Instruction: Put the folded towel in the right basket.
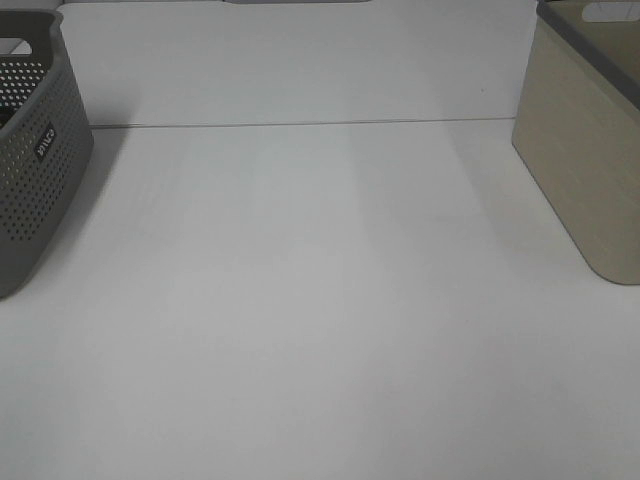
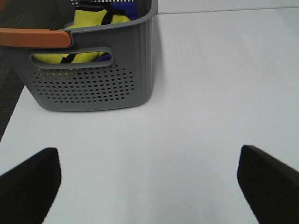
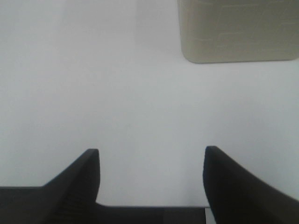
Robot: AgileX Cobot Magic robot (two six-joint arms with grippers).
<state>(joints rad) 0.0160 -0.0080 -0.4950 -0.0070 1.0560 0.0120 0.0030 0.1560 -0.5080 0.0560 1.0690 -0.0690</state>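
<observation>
Both grippers, left (image 2: pixel 149 186) and right (image 3: pixel 152 175), hold jaws spread, the beige basket (image 3: pixel 238 30) beyond the right.

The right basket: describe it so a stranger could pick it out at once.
Start from the white table, which has a basket at each side edge. The right basket stands at the table's right edge. It is beige with smooth solid walls, whereas the left basket is dark grey and full of small holes.
</observation>
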